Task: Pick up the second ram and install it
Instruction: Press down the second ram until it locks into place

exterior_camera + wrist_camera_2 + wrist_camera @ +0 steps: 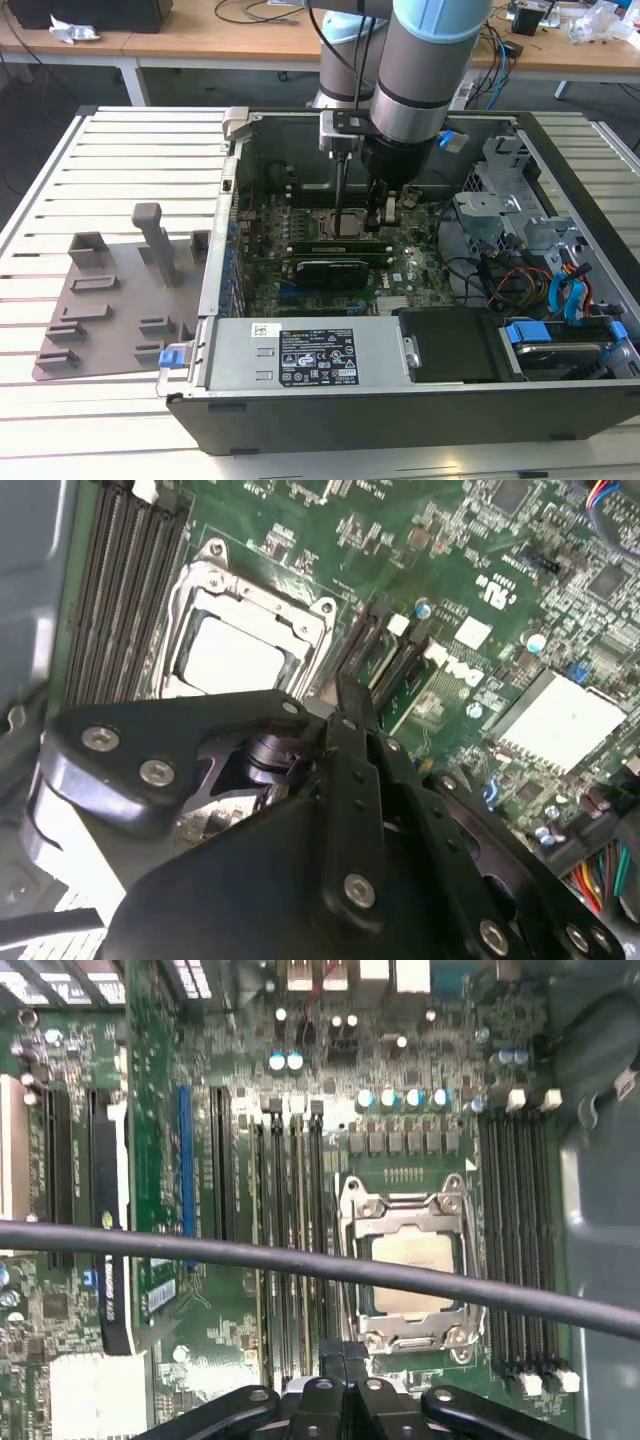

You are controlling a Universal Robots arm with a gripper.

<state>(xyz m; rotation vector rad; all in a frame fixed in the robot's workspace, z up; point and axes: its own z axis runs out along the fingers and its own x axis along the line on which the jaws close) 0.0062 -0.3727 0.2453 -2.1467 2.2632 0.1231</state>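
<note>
Gripper (362,212) lowered inside open computer case (300,362) above motherboard (262,280), grey holder tray (100,300) at exterior view's left, second ram (395,675) seated in slot beside CPU socket (235,645) in second wrist view, fingers together, black cable (300,1260) crossing first wrist view.

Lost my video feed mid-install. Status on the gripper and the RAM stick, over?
Gripper down inside the case, over the motherboard beside the CPU socket. Fingers shut on nothing. RAM stick seated in its slot. Black cable crosses the first wrist view.

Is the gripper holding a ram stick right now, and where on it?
No. The gripper is down at the motherboard beside the CPU socket, and its fingers are shut on nothing.
</note>
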